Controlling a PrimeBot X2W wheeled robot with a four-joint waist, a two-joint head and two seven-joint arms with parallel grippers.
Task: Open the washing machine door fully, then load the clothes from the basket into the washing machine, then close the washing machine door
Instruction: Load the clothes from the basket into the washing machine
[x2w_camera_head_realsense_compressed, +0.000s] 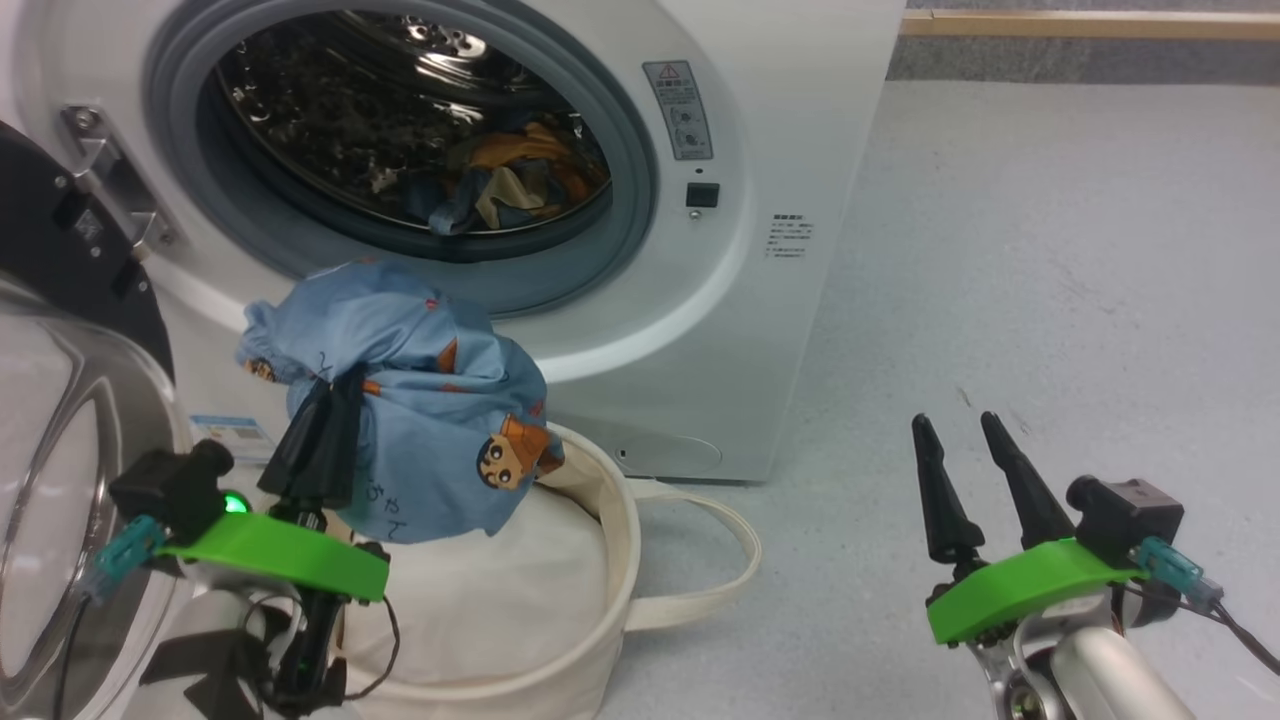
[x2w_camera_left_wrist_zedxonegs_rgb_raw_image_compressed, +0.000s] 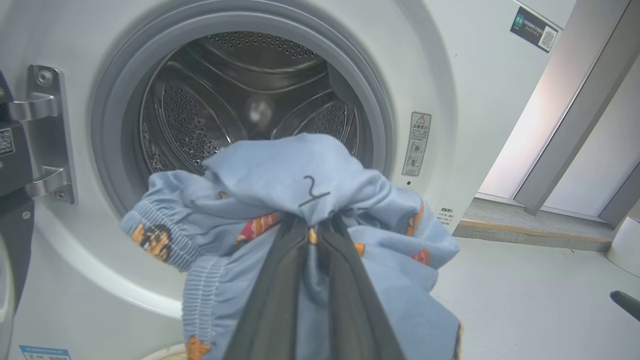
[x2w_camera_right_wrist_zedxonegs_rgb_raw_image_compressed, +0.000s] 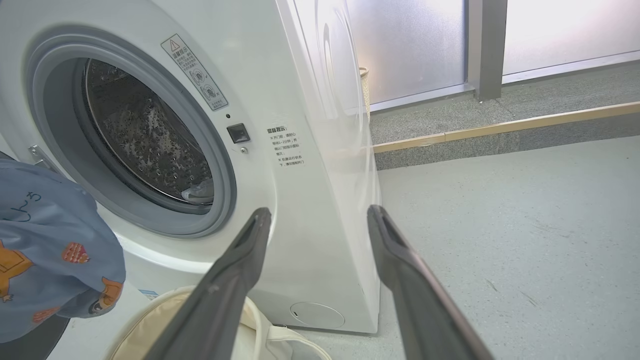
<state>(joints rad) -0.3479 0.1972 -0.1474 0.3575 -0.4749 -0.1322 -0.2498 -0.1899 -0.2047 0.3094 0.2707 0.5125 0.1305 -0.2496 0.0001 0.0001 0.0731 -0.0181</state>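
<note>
The white washing machine (x2w_camera_head_realsense_compressed: 790, 150) stands with its door (x2w_camera_head_realsense_compressed: 60, 420) swung wide open at the left. Some clothes (x2w_camera_head_realsense_compressed: 510, 175) lie in the steel drum. My left gripper (x2w_camera_head_realsense_compressed: 335, 385) is shut on a light blue garment with orange-brown bears (x2w_camera_head_realsense_compressed: 430, 420), held above the cream basket (x2w_camera_head_realsense_compressed: 590, 640) in front of the drum mouth. In the left wrist view the fingers (x2w_camera_left_wrist_zedxonegs_rgb_raw_image_compressed: 272, 300) pinch the bunched fabric (x2w_camera_left_wrist_zedxonegs_rgb_raw_image_compressed: 310, 180) just before the opening. My right gripper (x2w_camera_head_realsense_compressed: 955, 425) is open over the floor to the right, holding nothing; in its wrist view (x2w_camera_right_wrist_zedxonegs_rgb_raw_image_compressed: 317, 217) it points at the machine's corner.
White bundled fabric (x2w_camera_head_realsense_compressed: 480, 600) fills the basket, whose loop handle (x2w_camera_head_realsense_compressed: 720, 570) lies on the grey floor (x2w_camera_head_realsense_compressed: 1050, 280). A door hinge (x2w_camera_head_realsense_compressed: 105, 175) sits left of the gasket. A raised step (x2w_camera_right_wrist_zedxonegs_rgb_raw_image_compressed: 500, 130) and glass wall run behind the machine.
</note>
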